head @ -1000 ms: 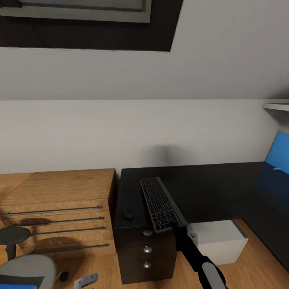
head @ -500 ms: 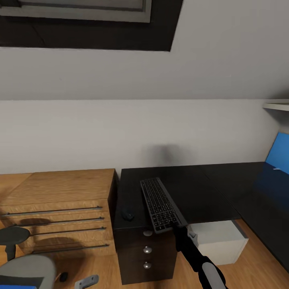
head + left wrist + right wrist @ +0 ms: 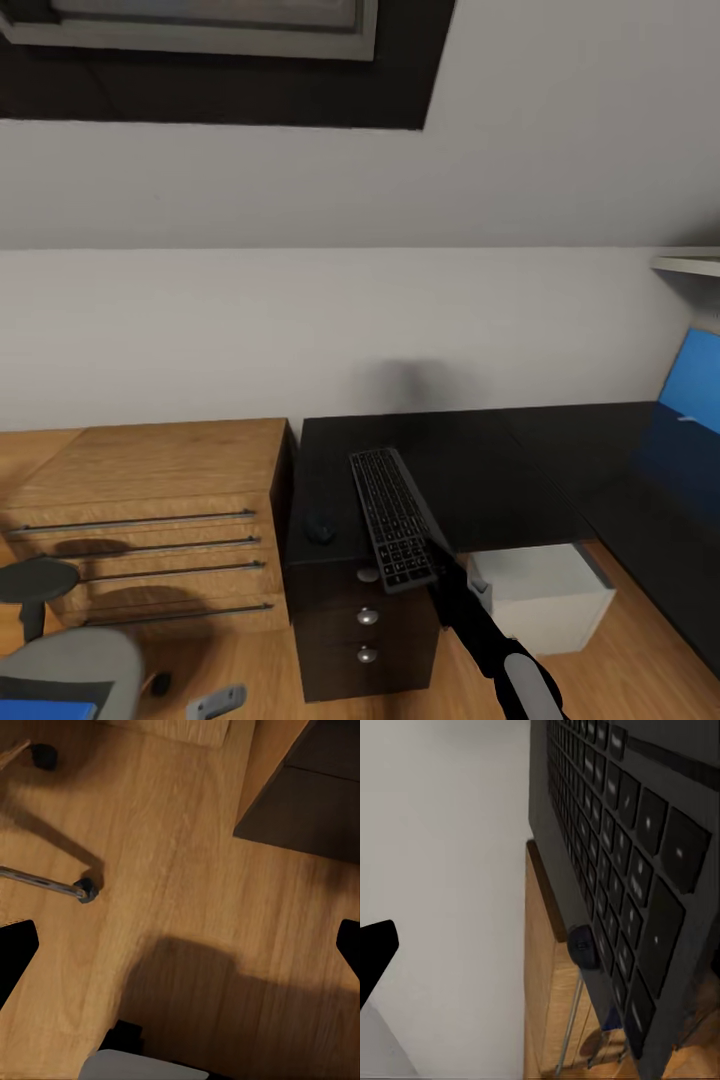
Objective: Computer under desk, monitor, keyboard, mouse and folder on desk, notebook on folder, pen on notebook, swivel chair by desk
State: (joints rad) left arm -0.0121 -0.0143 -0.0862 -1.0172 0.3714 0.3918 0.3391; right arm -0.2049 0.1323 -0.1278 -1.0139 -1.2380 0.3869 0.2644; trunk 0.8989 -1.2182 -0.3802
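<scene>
We are at the black surface [image 3: 500, 470] under the sloped grey wall, with a light wooden cabinet [image 3: 140, 480] to its left and the pale computer [image 3: 545, 595] on the floor beneath it. The monitor shows on it at the right edge. At the lower left, part of the swivel chair [image 3: 60, 660] shows, with a strip of the blue folder [image 3: 45, 712] on its seat.

We judge the step in hand to be placing the keyboard [image 3: 395, 518]. It lies across the surface's near left part, its long axis running from the near edge back toward the wall and leaning slightly left, the near end overhanging the drawers. Our right gripper [image 3: 442, 562] has its jaws spread wide at that near end. The mouse [image 3: 320, 528] sits just left of it, apart.

Next we would need to settle the keyboard fully onto the surface, then draw back.

Our left gripper [image 3: 180, 945] hangs over the plank floor [image 3: 187, 870], jaws spread wide and holding nothing.
</scene>
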